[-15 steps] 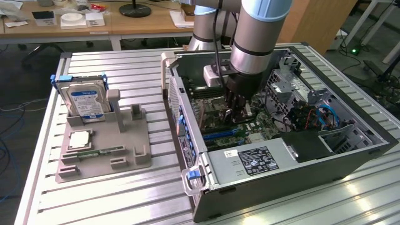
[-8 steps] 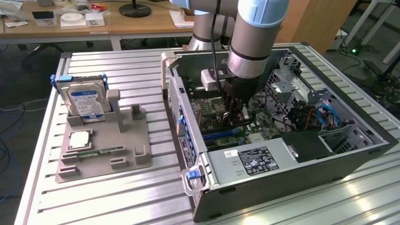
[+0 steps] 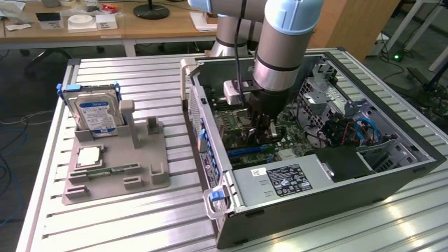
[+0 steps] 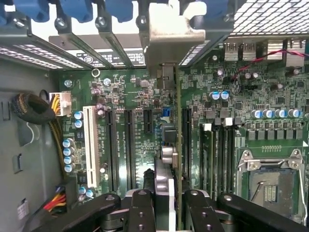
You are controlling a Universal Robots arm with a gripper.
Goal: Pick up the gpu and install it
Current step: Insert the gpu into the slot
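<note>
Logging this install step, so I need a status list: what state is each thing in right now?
gpu: held edge-on over the motherboard slots.
gripper: shut on the gpu.
computer case: lying on its side, open.
hard drive: upright in the holder.
memory stick: on its long edge in the holder.

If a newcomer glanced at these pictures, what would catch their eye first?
Probably the grey-and-blue robot arm reaching down into the open black computer case. Its pincer grips the thin dark gpu card edge-on over the green motherboard. On the exterior view's left, a silver hard drive stands upright in a grey holder.
</note>
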